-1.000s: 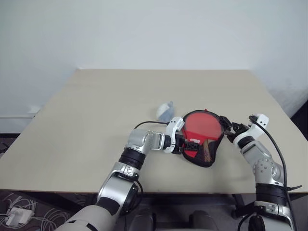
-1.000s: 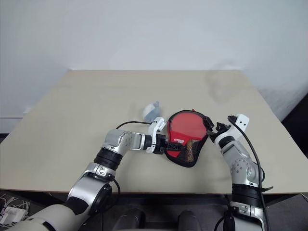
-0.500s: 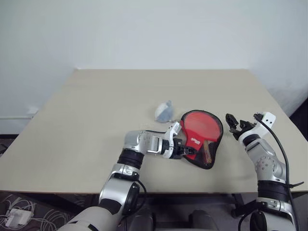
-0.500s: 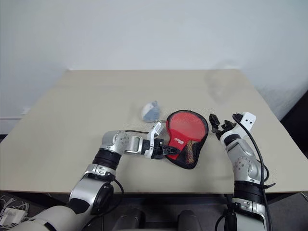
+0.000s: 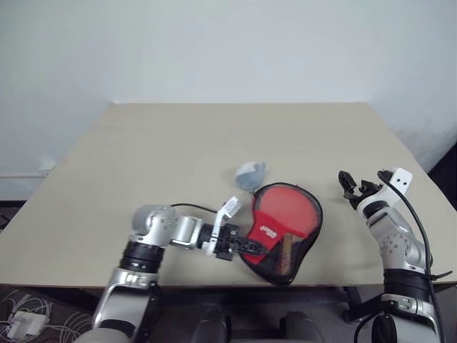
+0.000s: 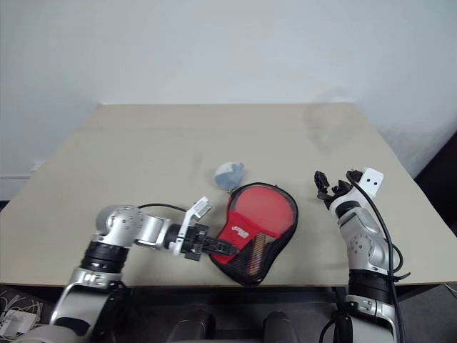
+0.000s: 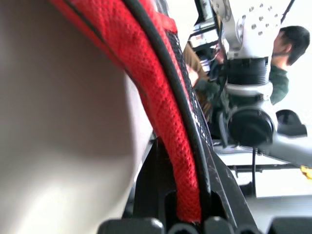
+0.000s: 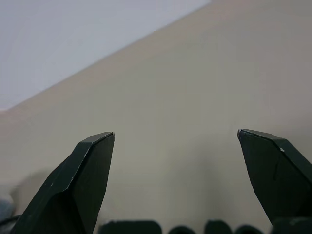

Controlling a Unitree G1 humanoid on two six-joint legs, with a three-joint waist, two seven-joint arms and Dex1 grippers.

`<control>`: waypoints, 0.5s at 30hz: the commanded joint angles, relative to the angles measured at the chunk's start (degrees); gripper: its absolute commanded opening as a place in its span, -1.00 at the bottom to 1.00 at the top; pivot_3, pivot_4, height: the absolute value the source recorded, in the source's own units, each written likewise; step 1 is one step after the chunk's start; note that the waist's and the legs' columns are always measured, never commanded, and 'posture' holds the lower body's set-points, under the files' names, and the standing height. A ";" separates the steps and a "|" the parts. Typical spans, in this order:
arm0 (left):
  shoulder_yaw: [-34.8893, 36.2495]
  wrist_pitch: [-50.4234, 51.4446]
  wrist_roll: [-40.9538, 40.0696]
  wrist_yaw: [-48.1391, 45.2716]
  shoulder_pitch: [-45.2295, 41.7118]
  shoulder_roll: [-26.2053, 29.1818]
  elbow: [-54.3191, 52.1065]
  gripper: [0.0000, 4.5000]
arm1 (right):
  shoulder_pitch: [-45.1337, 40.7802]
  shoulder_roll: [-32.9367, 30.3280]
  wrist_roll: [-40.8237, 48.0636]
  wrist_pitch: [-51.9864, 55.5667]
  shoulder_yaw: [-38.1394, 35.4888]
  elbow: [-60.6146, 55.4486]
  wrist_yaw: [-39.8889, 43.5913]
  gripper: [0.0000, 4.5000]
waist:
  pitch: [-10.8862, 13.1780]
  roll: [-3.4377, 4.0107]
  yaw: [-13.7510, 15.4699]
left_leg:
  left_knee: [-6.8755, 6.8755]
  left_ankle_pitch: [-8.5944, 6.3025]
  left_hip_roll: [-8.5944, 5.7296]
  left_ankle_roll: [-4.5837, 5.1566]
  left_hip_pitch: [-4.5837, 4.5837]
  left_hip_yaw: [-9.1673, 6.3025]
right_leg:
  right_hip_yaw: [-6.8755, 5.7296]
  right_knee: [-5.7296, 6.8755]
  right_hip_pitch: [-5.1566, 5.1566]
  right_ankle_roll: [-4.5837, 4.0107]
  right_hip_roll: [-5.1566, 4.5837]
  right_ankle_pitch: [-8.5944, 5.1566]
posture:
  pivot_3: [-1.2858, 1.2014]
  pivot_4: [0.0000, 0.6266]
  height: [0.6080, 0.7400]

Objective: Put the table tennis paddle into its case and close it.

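So the case (image 5: pixel 280 227) sits near the front edge of the table (image 5: pixel 143 157), red side up with the mesh part toward the robot, and you can see the paddle's pale handle (image 5: pixel 284 249) through that mesh, so I'd say the table tennis paddle is already inside (the red round bit up top could be bat face or cover fabric, honestly can't separate them). The left gripper (image 5: pixel 239 244) is pinched shut on the case's near-left edge, and the left wrist view backs that up: red mesh fabric with black edging (image 7: pixel 187 141) is squeezed right between the black fingers. My guess is it's holding that rim either to steady the cover or to work the zip along it, since closing is the bit left to do; I can't make out a zip pull anywhere, so don't quote me. The left arm is stretched low across the front of the table, forearm pretty much lying along the table edge, gripper pointing toward the robot's right and slightly down into the case. The right gripper (image 5: pixel 355 190) is well apart from the case, off by the right side of the table, hovering with its fingers (image 8: pixel 87 175) spread wide and nothing between them, just bare tabletop. It points forward, roughly level, forearm angled up from the elbow. There's also a small grey lump (image 5: pixel 249 173) touching or just beside the far edge of the case, and it doesn't look like part of the job.
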 commanded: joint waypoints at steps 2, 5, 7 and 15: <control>0.87 0.35 -3.08 -1.78 2.57 2.74 -6.79 -0.99 | -0.74 -1.56 0.04 0.02 -0.56 -2.75 0.64 0.96 | 0.00 0.00 0.01 | -0.01 0.00 0.00 0.00 0.00 0.02 | 0.03 -0.02 0.00 0.00 0.00 0.00 | 0.03 -1.00 1.00; 1.30 0.40 -3.45 -2.06 2.81 3.09 -6.81 -0.66 | -1.11 -1.69 -0.11 -0.03 -0.48 -2.39 0.68 0.96 | 0.00 0.01 0.03 | -0.02 0.00 0.00 -0.01 0.00 0.02 | 0.02 -0.01 -0.02 0.00 0.00 0.00 | 0.03 -1.00 1.00; 1.41 0.40 -3.75 -2.05 2.94 2.91 -6.71 -0.37 | -1.41 -1.79 -0.10 0.09 -0.40 -2.16 0.70 0.96 | 0.00 0.00 0.02 | 0.00 -0.03 0.00 -0.06 0.00 0.02 | 0.03 -0.01 -0.01 -0.01 0.00 0.00 | 0.03 -1.00 1.00; -0.94 -6.56 -1.66 -8.19 3.61 9.96 -8.39 0.42 | -1.24 -1.84 0.03 0.45 -0.15 -2.51 0.76 0.96 | 0.01 0.01 -0.06 | -0.02 0.00 0.02 -0.02 0.00 0.02 | 0.04 0.00 -0.04 -0.01 0.03 0.00 | 0.03 -1.00 1.00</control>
